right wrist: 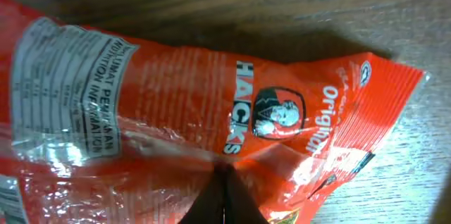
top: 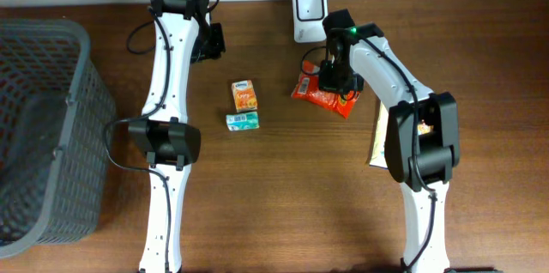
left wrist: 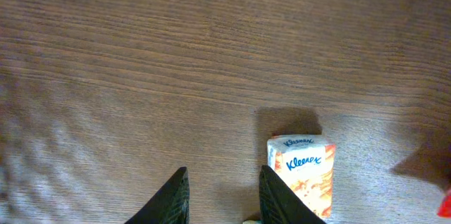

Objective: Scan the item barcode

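Hacks candy bag (top: pixel 324 93) (right wrist: pixel 232 125) lies on the table (top: pixel 283 204) just on the near side of the barcode scanner (top: pixel 309 11), a touch to its right. The right gripper (top: pixel 333 80) (right wrist: pixel 224 185) is clamped on it: in the wrist cam the jaws are pinched together on a fold of the orange-red film at the bag's edge. My guess is it's held by the edge so the printed faces are free to turn toward the scanner window.

Readable text is "HACKS" in white with a portrait logo, then "Origina…" along one end. There's a white info panel w/ small print; I make out "PEMAKANAN / NUTRITION INFORMATION" and not much else. I can't spot the barcode from these views, so it's prob. on the face I can't see.

The left gripper (top: pixel 210 41) (left wrist: pixel 222 196) sits left of the scanner, jaws apart w/ nothing between them. It looks parked out of the way, I'd say.

A Kleenex pack (top: pixel 244 95) (left wrist: pixel 301 175), logo clear in blue, sits left of the scanner and further toward me, with a teal pack (top: pixel 243 120) right in front of it. The grey basket (top: pixel 43 136) is far left of the scanner. A flat yellowish packet (top: pixel 376 136) is right of the scanner and toward me, partly under the right arm.
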{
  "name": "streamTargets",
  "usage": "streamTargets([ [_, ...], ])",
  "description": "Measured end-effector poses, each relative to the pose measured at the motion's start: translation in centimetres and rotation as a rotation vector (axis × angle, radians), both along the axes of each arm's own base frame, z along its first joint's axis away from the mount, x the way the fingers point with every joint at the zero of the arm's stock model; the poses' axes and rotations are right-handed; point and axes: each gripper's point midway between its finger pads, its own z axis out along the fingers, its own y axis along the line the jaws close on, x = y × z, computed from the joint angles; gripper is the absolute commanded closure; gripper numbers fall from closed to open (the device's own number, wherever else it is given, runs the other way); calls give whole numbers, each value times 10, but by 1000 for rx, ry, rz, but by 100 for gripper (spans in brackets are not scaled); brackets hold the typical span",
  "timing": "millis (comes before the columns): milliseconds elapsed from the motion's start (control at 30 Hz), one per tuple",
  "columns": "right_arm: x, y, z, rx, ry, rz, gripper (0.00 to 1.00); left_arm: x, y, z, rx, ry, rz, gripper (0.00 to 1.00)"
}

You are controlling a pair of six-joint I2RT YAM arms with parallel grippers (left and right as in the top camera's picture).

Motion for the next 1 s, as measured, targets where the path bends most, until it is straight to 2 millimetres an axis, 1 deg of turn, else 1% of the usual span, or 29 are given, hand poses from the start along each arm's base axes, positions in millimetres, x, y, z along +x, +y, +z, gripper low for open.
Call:
streamTargets([
  [33, -7, 1, 1, 10, 33, 3, 96, 0, 0, 0, 0, 0, -1, 68],
  [67, -12, 2, 3, 16, 55, 7, 90, 0, -1, 0, 0, 0, -2, 67],
  [100, -10, 4, 10, 28, 49, 9, 89, 0, -1, 0, 0, 0, -3, 67],
  [133, -3, 9, 18, 51, 19, 14, 88, -1, -1, 0, 0, 1, -3, 67],
  [167, 12, 15, 31, 82, -51, 22, 88, -1, -2, 0, 0, 1, -5, 66],
  [200, 24, 20, 37, 105, -105, 25, 88, -1, -3, 0, 0, 1, -7, 66],
  [267, 28, 29, 33, 146, -119, 37, 89, -1, -6, 0, 0, 2, -13, 64],
  [300, 25, 36, 26, 160, -97, 47, 88, -2, -9, 0, 0, 0, -17, 65],
  [367, 12, 61, 2, 173, -41, 99, 92, -3, -15, 0, 0, 2, -30, 64],
  [400, 5, 79, -2, 175, -36, 149, 96, -3, -16, 0, -2, 2, -32, 63],
  [433, -4, 100, -2, 178, -34, 210, 96, -3, -17, 0, -3, 2, -33, 63],
  [500, -28, 129, -3, 173, 0, 304, 96, -3, -17, 0, -3, 1, -33, 63],
  [533, -40, 129, -4, 148, 39, 319, 95, -3, -17, 0, -3, 2, -33, 63],
  [567, -37, 118, -1, 122, 40, 302, 94, -3, -17, 0, -3, 2, -34, 64],
  [600, -26, 101, 10, 93, 21, 270, 94, -3, -17, 0, -3, 2, -33, 64],
  [633, -3, 80, 29, 84, -46, 218, 95, -3, -17, 0, -3, 2, -33, 64],
  [667, 22, 46, 46, 80, -111, 134, 95, -3, -17, 0, -3, 2, -33, 63],
  [700, 34, 17, 51, 73, -131, 66, 95, -3, -17, 0, -3, 2, -33, 63],
  [733, 44, -8, 51, 72, -147, 7, 95, -3, -17, 0, -3, 2, -33, 63],
  [767, 50, -30, 49, 74, -155, -41, 95, -3, -17, 0, -3, -1, -33, 63],
  [800, 51, -31, 45, 85, -150, -46, 95, -2, -17, 0, -3, -2, -33, 63],
  [833, 50, -25, 35, 101, -128, -38, 95, -2, -18, 0, -3, -2, -34, 63],
  [900, 40, 0, 1, 135, -58, 16, 96, -2, -18, 0, -3, -2, -34, 63],
  [967, 33, 23, -1, 147, -48, 69, 96, -2, -17, 0, -3, -2, -33, 63],
  [1000, 29, 38, -1, 148, -46, 108, 96, -2, -18, 0, -3, -2, -34, 63],
])
